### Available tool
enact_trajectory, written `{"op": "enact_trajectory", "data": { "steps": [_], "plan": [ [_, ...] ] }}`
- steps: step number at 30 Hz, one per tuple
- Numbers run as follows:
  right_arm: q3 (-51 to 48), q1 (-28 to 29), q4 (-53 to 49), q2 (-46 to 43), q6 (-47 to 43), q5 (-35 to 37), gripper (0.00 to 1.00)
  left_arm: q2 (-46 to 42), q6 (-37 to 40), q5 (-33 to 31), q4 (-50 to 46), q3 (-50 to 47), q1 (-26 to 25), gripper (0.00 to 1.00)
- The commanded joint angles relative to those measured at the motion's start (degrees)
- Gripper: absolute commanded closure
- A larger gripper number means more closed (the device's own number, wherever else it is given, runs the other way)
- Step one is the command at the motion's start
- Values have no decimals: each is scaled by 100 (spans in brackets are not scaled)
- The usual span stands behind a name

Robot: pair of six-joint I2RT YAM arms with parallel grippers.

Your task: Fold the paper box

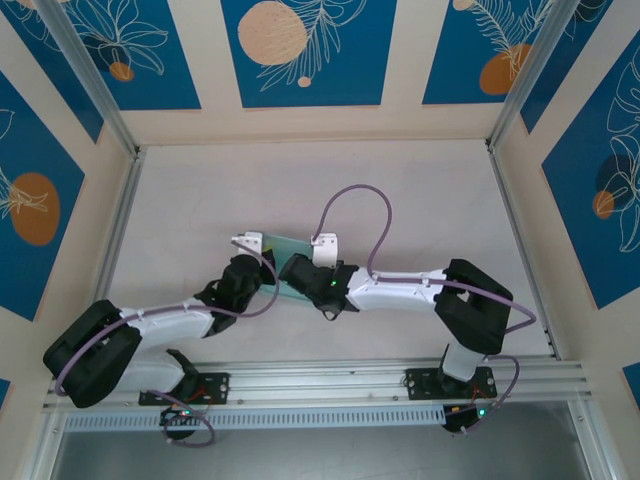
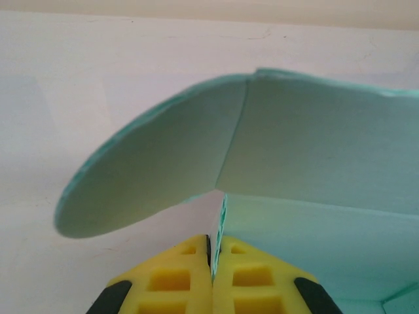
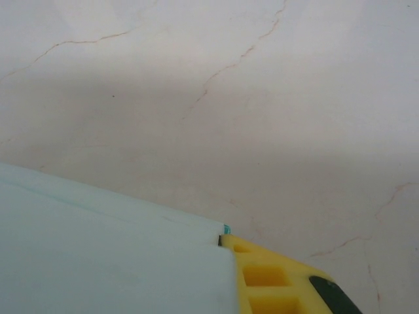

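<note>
The paper box [image 1: 279,248] is a pale mint card piece held above the middle of the table between both arms. In the left wrist view the paper box [image 2: 314,144] shows a rounded flap at the left and a flat panel at the right, meeting at a crease. My left gripper [image 2: 214,246] is shut on a thin card edge below that crease. In the right wrist view a broad panel of the paper box [image 3: 98,261] hides one finger. My right gripper [image 3: 223,239] is still part open, with the panel's edge at its yellow finger [image 3: 275,281]. From above, the left gripper [image 1: 262,284] and right gripper [image 1: 290,272] nearly touch.
The white marbled table [image 1: 300,190] spreads behind the arms. Aluminium frame posts [image 1: 118,200] line the left and right sides, and a rail [image 1: 320,380] runs along the near edge. A purple cable [image 1: 355,200] loops above the right arm.
</note>
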Motion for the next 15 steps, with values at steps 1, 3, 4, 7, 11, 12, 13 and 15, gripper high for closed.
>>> {"op": "enact_trajectory", "data": {
  "steps": [1,3,4,7,11,12,13,15],
  "plan": [
    [88,300,-314,346,702,-379,85,65,116,504,-563,-249,-222,100],
    [94,342,-251,379,712,-401,87,62,134,556,-517,-273,-222,100],
    [94,353,-228,379,701,-398,90,82,130,581,-480,-281,-221,100],
    [71,287,-246,321,627,-282,91,168,106,610,-322,-265,-291,100],
    [-190,51,150,-7,-28,-97,91,510,104,581,-9,-28,-486,100],
    [-302,-54,388,-113,-307,-111,91,636,108,558,114,69,-539,100],
    [-407,-159,591,-226,-526,-166,92,759,128,530,212,164,-575,100],
    [-652,-476,1113,-464,-1092,-322,92,1025,165,424,410,442,-616,100]
  ]
}}
